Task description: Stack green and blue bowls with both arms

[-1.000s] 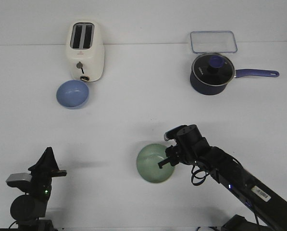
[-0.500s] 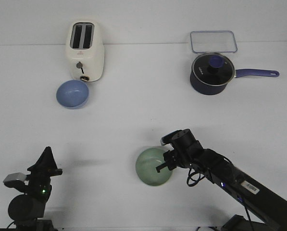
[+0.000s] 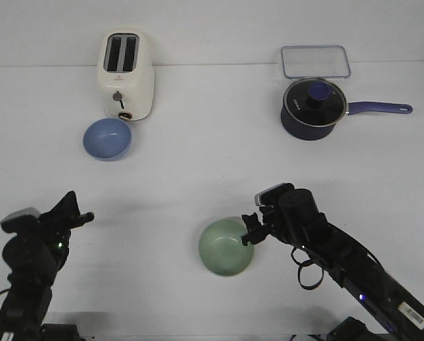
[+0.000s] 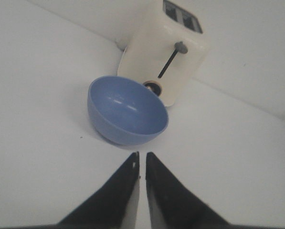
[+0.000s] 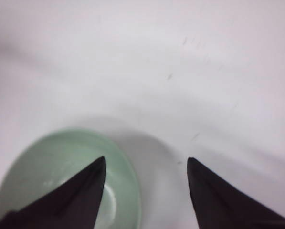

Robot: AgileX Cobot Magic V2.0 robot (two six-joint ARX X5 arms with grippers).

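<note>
Two bowls: one green bowl (image 3: 226,246), one blue bowl (image 3: 107,138), well apart.

The right gripper (image 3: 248,231) rose off the green bowl (image 3: 226,246), which slid slightly toward the robot; the left gripper (image 3: 82,217) swung forward toward the blue bowl (image 3: 107,138)

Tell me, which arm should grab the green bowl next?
The right one, I'd say. The right claw is open, just above the green bowl's rim. The left claw is nearly shut, far off, pointing at the blue bowl.
</note>
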